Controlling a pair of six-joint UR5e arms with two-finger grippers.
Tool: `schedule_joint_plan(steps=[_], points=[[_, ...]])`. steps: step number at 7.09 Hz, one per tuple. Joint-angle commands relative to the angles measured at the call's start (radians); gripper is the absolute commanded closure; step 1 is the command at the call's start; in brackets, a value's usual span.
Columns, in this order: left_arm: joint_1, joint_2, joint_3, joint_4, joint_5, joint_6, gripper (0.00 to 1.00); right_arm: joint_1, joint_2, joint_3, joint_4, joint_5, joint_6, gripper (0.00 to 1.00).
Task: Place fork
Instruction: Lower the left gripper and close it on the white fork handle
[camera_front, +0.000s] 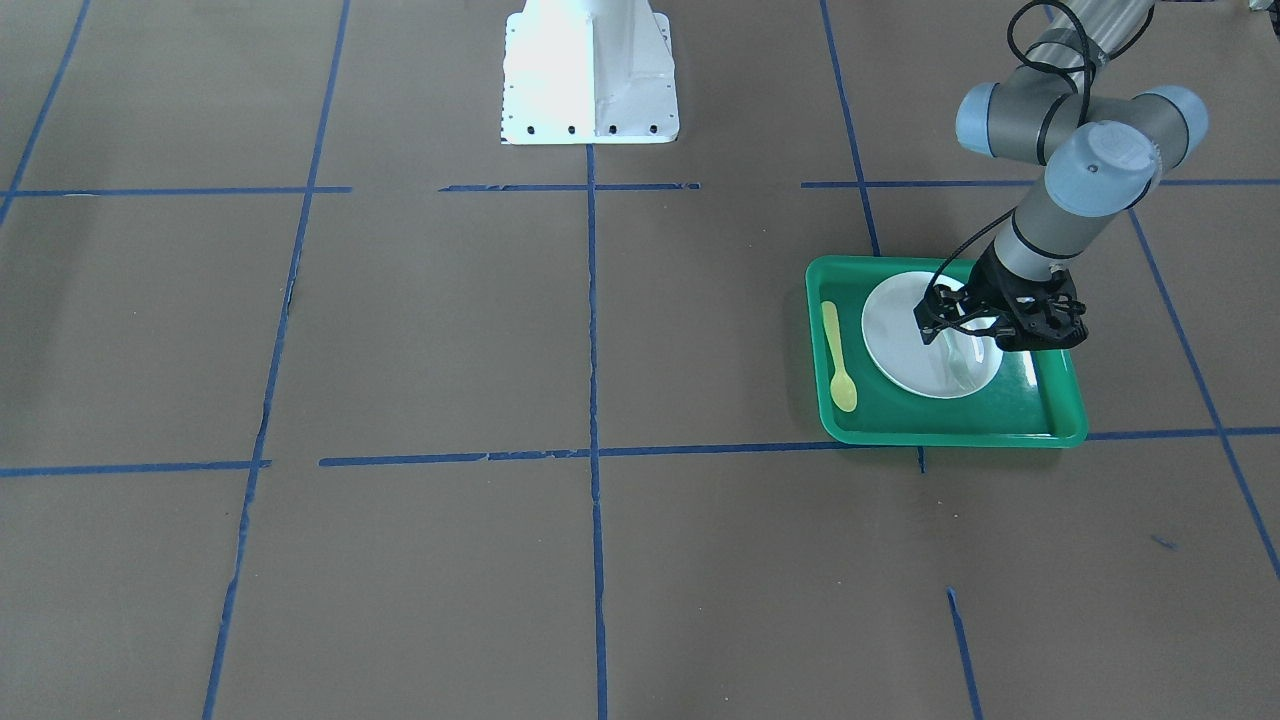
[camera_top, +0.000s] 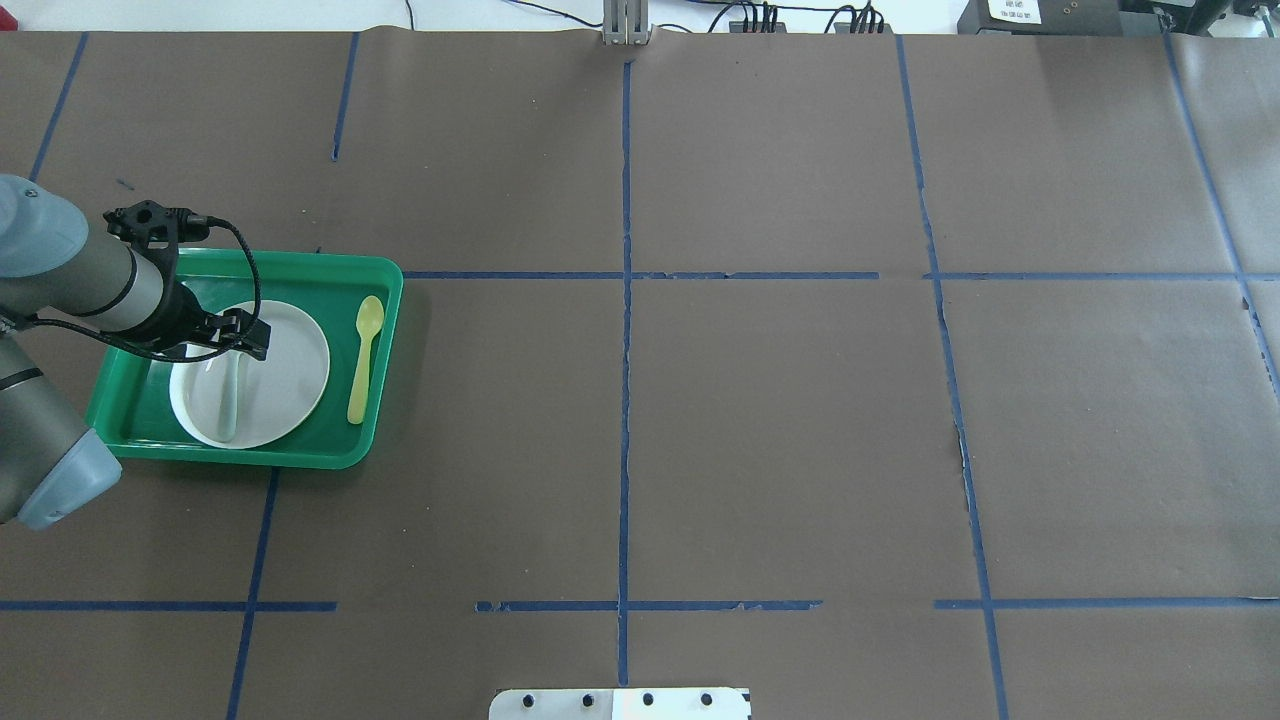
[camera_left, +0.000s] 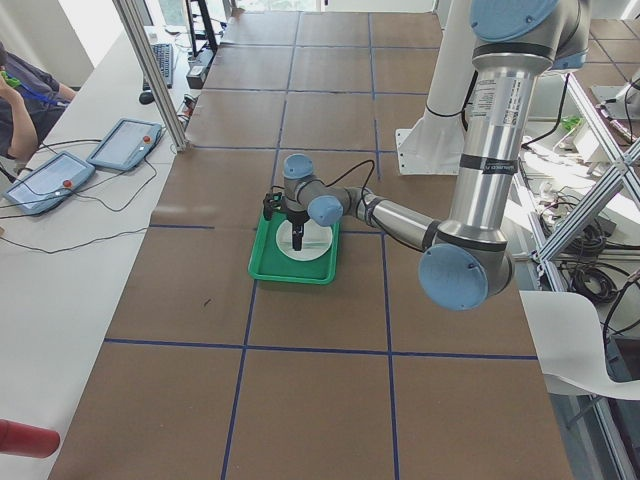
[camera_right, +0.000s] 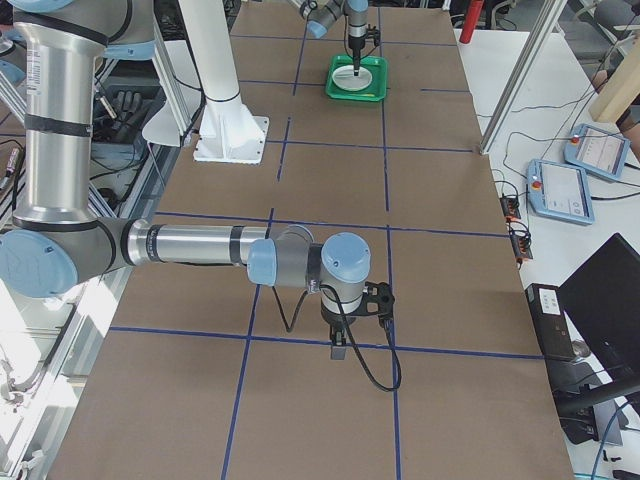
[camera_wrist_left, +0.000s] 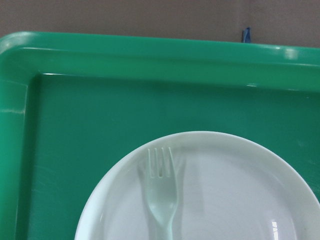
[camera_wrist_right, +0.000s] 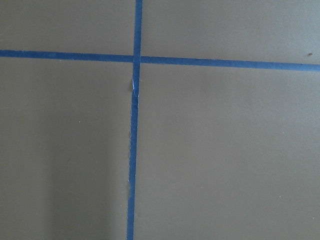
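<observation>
The pale fork (camera_wrist_left: 161, 186) lies flat on the white plate (camera_wrist_left: 240, 200) inside the green tray (camera_wrist_left: 100, 100), tines toward the tray's far rim. In the overhead view its handle (camera_top: 230, 400) shows below my left gripper (camera_top: 225, 345), which hangs low over the fork's middle. The front view shows the tine end (camera_front: 962, 365) past that gripper (camera_front: 975, 335). Its fingers are open and do not hold the fork. My right gripper (camera_right: 338, 352) hangs far off over bare table; it is empty, but I cannot tell whether it is open or closed.
A yellow spoon (camera_top: 363, 360) lies in the tray (camera_top: 300, 265) beside the plate (camera_top: 290, 370). The robot's white base (camera_front: 590, 80) stands at the middle of the table's robot side. Brown paper with blue tape lines covers the table.
</observation>
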Motion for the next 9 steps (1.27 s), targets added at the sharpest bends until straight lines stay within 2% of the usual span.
schedule_joint_plan(steps=[1,4,7,8,9], points=[[0.016,-0.001,0.023,-0.005,0.0,0.0,0.02,0.0,0.0,0.0,0.0,0.0,-0.001,0.0],[0.02,-0.003,0.026,-0.017,-0.002,-0.002,0.21,0.0,0.0,0.0,0.0,0.0,-0.001,0.0],[0.025,-0.003,0.058,-0.069,-0.003,-0.005,0.28,0.0,0.0,0.0,0.0,0.0,0.001,0.0],[0.023,-0.003,0.058,-0.069,-0.005,-0.005,0.36,0.0,0.0,0.0,0.0,0.0,0.001,0.0],[0.025,-0.003,0.055,-0.069,-0.007,-0.022,0.58,0.0,0.0,0.0,0.0,0.0,0.001,0.0]])
